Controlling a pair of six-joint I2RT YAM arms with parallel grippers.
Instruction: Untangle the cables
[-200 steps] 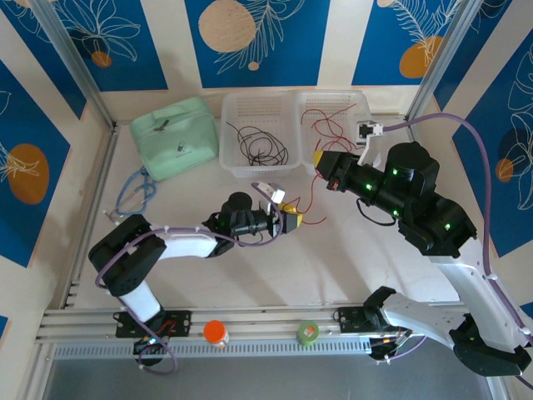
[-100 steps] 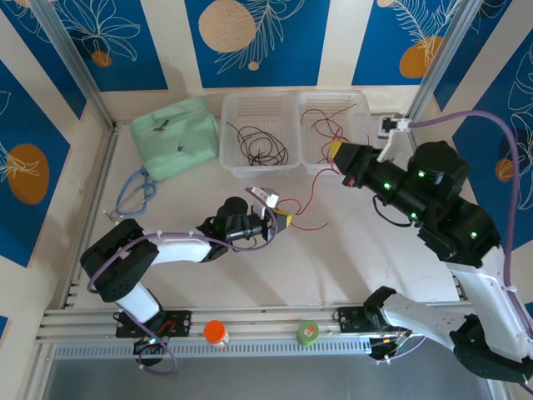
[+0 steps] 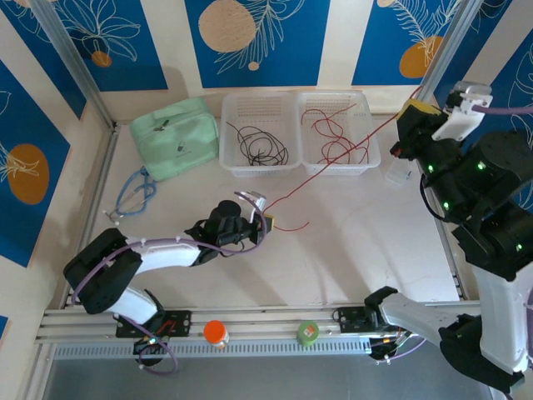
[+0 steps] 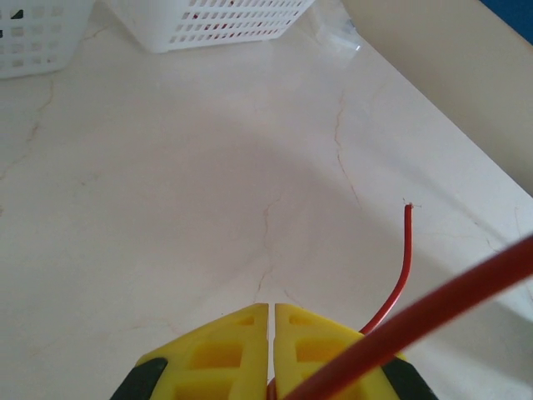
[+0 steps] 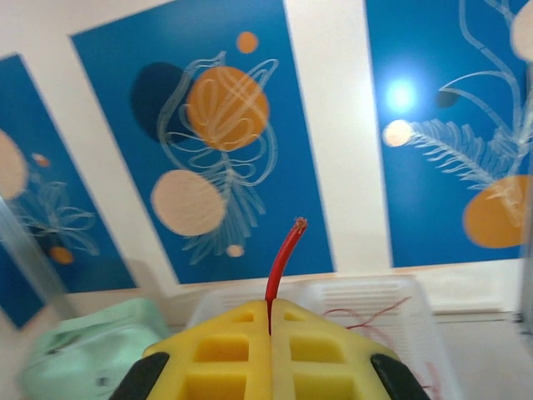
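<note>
One red cable (image 3: 333,165) runs taut across the table from my left gripper (image 3: 266,220) up to my right gripper (image 3: 411,110), which is raised at the far right. Both are shut on it. In the left wrist view the yellow fingers (image 4: 225,350) are pressed together and the red cable (image 4: 401,267) curves out from between them to a loose end on the table. The right wrist view has a short stub of the red cable (image 5: 283,258) poking out of the shut right gripper (image 5: 270,310). More red cables (image 3: 337,137) lie in the right basket, black cables (image 3: 260,143) in the left basket.
Two white baskets (image 3: 296,104) stand side by side at the back. A mint green pouch (image 3: 175,137) lies left of them, and a blue-grey looped cord (image 3: 135,192) in front of it. An orange-capped bottle (image 3: 216,332) and a green tape roll (image 3: 307,333) sit at the near rail.
My left gripper has shut on the red cable and drawn back slightly left. My right arm has swung up and to the far right, pulling the red cable straight.
</note>
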